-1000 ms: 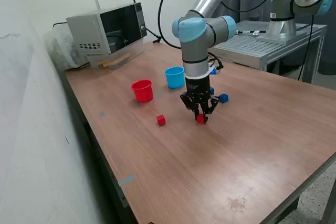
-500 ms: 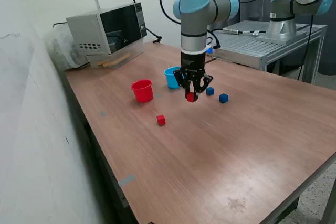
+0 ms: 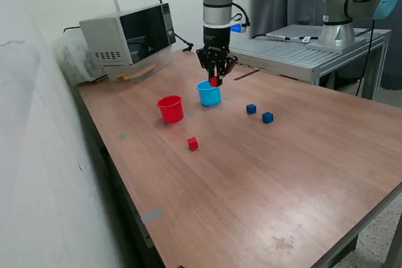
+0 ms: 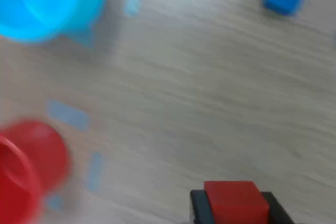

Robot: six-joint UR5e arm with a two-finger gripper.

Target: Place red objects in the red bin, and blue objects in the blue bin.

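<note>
Spanning most of the exterior view, the wooden worktop (image 3: 276, 174) carries everything, with a microwave (image 3: 129, 36) at its upper-left corner. The arm (image 3: 218, 4) drops straight down from the top centre of the frame, its wrist vertical and its fingers pointing at the worktop. The end effector (image 3: 215, 81) hangs high, closed on a red cube (image 4: 234, 203), which the wrist view shows pinched between two dark fingertips (image 4: 199, 208). In the exterior view that cube appears just over the blue cup (image 3: 208, 93), though depth is hard to judge. The red cup (image 3: 170, 108) stands just beside the blue one, toward the exterior view's left. A second red cube (image 3: 193, 144) lies below them near frame centre. Two blue cubes (image 3: 251, 109) (image 3: 268, 117) sit close together at centre right.
</note>
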